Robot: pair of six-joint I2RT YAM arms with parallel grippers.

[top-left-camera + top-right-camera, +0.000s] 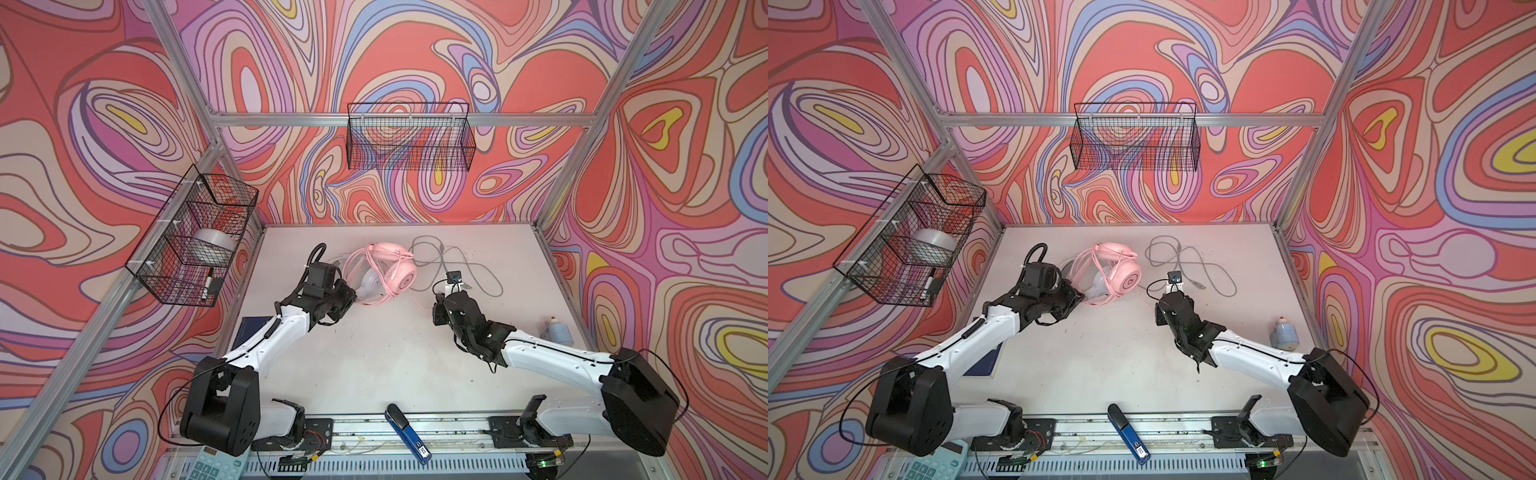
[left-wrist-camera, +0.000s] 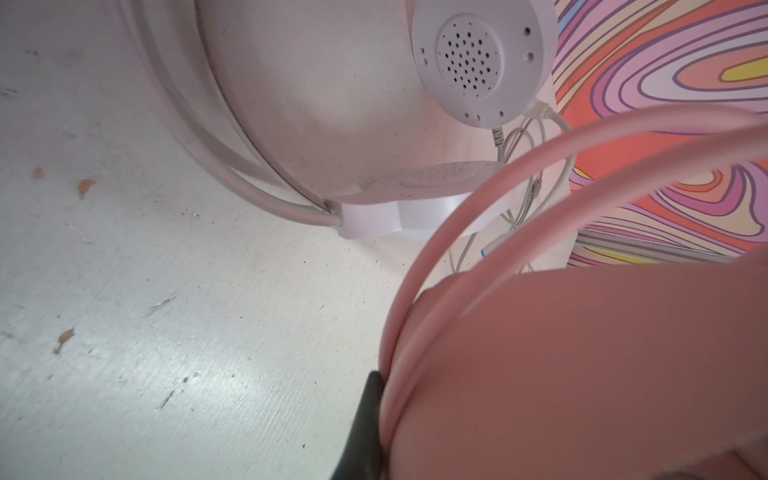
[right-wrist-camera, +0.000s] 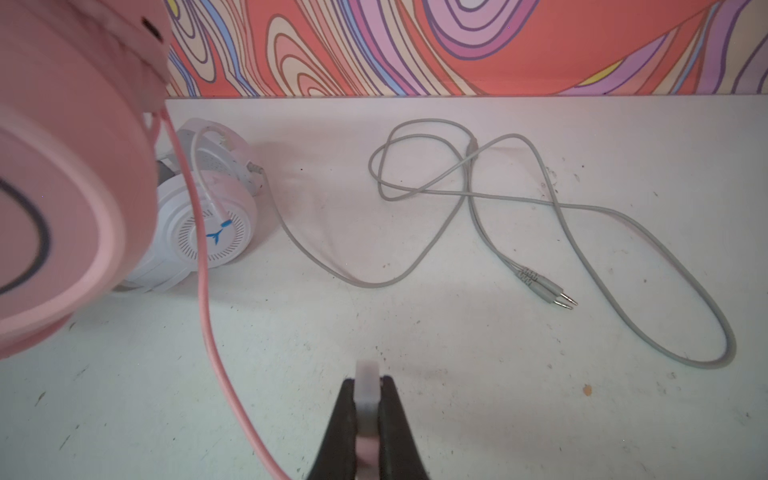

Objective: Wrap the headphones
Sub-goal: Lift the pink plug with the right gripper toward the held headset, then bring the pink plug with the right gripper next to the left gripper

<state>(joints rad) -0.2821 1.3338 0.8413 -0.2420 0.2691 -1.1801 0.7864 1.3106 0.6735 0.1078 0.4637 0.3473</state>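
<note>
The pink headphones (image 1: 392, 270) (image 1: 1121, 270) are held up over the back middle of the table, above the white headphones (image 1: 370, 284) (image 3: 208, 232). My left gripper (image 1: 353, 297) (image 2: 386, 415) is shut on the pink headset where its two headband tubes meet an earcup; only one black finger (image 2: 365, 415) shows. My right gripper (image 1: 441, 296) (image 3: 368, 386) is shut on the pale plug at the end of the pink cable (image 3: 203, 291), just right of the pink earcup (image 3: 62, 199). The white set's grey cable (image 1: 457, 257) (image 3: 469, 195) sprawls loose, with its twin plugs (image 3: 557, 295) beyond my right fingers.
A wire basket (image 1: 409, 137) hangs on the back wall. Another (image 1: 195, 237) on the left wall holds a tape roll and a marker. A blue stapler (image 1: 407, 432) lies at the front edge, a calculator (image 1: 212, 465) at front left, a small blue bottle (image 1: 557, 330) at right.
</note>
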